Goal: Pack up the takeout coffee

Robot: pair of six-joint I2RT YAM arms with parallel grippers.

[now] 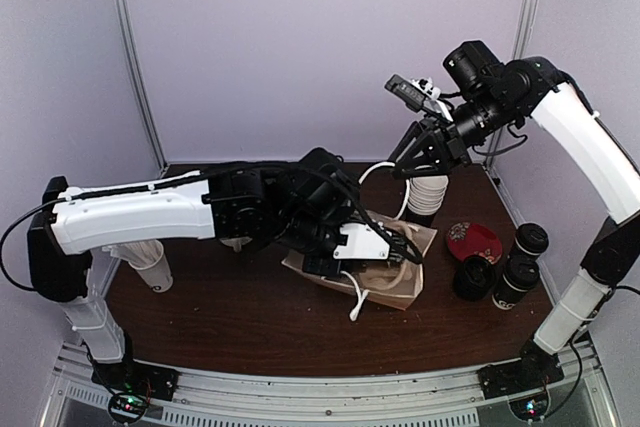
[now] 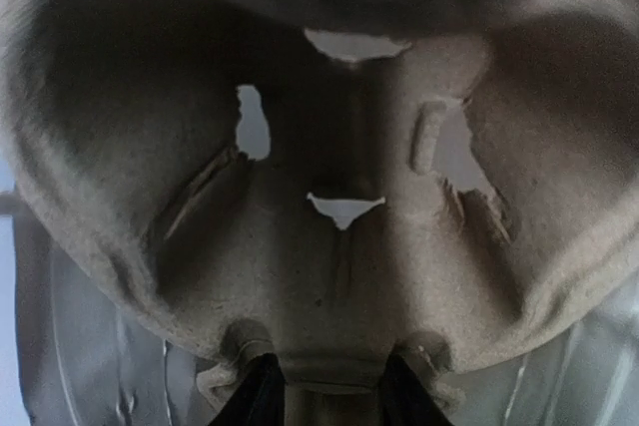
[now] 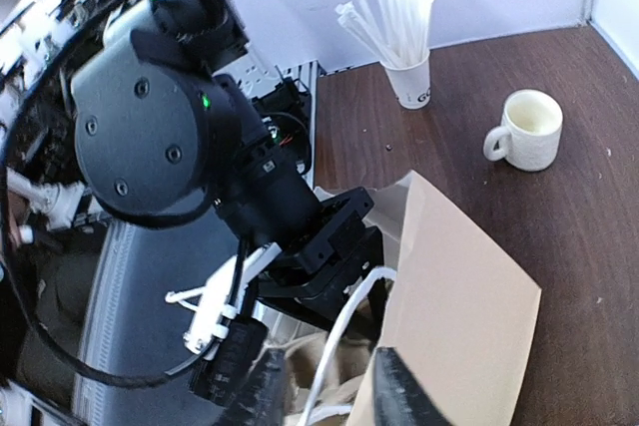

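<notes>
Above: the coffee cups (image 1: 516,282) stood on the desk (image 1: 230,317) right of the paper bag (image 1: 400,287), unpacked. Left wrist: the left tool (image 2: 332,393) pinched a cardboard tray (image 2: 300,276), probably seating it in the bag. Right wrist: the right tool (image 3: 332,401) stood half-open astride the bag's handle (image 3: 344,331).

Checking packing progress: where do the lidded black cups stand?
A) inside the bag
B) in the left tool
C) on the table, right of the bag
C: three cups stand upright on the table, right of the bag.
</notes>
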